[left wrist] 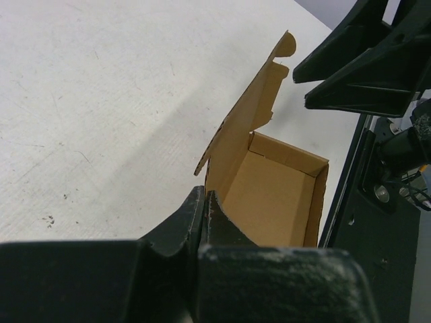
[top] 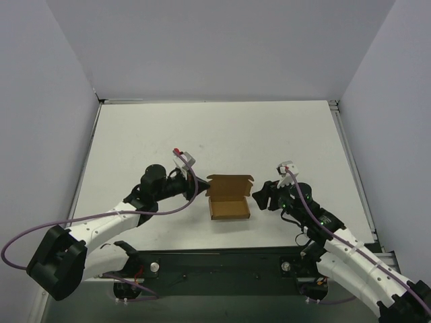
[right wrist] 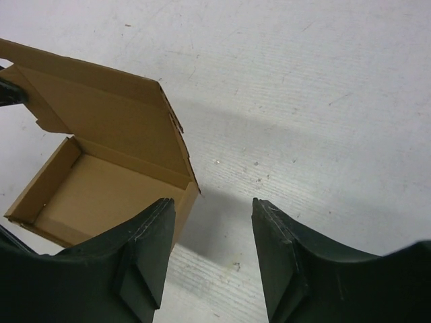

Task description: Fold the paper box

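White tabletop (top: 222,134) enclosed by pale walls is seen from above, with a dark base plate (top: 222,266) along the near edge where both arms are bolted. Purple cable (top: 101,219) is looped along the left arm.

Just beyond the plate, the paper box (top: 229,202) is set near the table's middle, between the two grippers. It is shown as a shallow open tray with its lid (top: 229,183) raised on the far side.

The left gripper (top: 197,190) is placed at the box's left end. Only in the left wrist view are its fingers (left wrist: 182,222) seen pressed fully together, tips at the left edge of the raised lid. Whether cardboard is pinched between them cannot be told. That view also shows the lid standing nearly upright, with a rounded tab (left wrist: 288,44) at its top.

The right gripper (top: 258,196) is held just beside the box's right end. In the right wrist view its fingers (right wrist: 151,229) are spread wide with only bare table between them, and the box lies to their left, untouched. The tray's bare brown floor (right wrist: 101,195) is shown most plainly there.
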`<state>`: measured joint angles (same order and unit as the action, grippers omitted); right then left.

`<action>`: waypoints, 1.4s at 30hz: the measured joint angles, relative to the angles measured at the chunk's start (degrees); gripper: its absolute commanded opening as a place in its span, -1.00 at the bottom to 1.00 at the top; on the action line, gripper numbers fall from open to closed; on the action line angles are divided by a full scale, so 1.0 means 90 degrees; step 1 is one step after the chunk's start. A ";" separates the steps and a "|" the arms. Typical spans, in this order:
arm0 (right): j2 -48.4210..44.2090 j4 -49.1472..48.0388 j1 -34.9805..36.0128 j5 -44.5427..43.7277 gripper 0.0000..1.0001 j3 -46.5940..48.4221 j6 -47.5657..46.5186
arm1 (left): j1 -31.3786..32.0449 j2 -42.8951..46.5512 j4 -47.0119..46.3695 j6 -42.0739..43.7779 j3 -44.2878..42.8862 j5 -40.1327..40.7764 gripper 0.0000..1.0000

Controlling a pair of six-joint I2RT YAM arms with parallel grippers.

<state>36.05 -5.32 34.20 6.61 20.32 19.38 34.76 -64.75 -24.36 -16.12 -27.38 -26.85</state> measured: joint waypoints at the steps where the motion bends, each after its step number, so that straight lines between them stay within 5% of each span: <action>1: 0.0097 -0.0104 -0.0010 0.0053 -0.03 -0.0022 0.0000 | -0.0005 0.0017 -0.0012 -0.0032 0.0010 -0.0019 -1.00; 9: 0.0673 -0.0852 -0.0012 0.0308 -0.08 -0.0022 -0.0044 | -0.0027 0.0143 -0.0075 -0.0170 0.0095 -0.0097 -1.00; 20: 0.1115 -0.1299 -0.0012 0.0369 -0.39 -0.0019 -0.0262 | -0.0041 0.0151 -0.0083 -0.0185 0.0100 -0.0172 -1.00; 24: 0.1214 -0.1416 -0.0012 0.0372 -0.60 -0.0019 -0.0355 | -0.0041 0.0148 -0.0085 -0.0185 0.0100 -0.0223 -1.00; 27: 0.1309 -0.1554 -0.0012 0.0413 -1.00 -0.0017 -0.0403 | -0.0041 0.0136 -0.0102 -0.0185 0.0100 -0.0260 -1.00; 42: 0.1843 -0.1984 0.0442 -0.0270 -1.00 -0.0010 -0.0685 | 0.0104 -0.1156 -0.0500 0.0107 -0.0435 0.0372 -1.00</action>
<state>52.64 -23.18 38.17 4.19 20.23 13.21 35.70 -75.16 -28.86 -15.16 -31.29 -23.51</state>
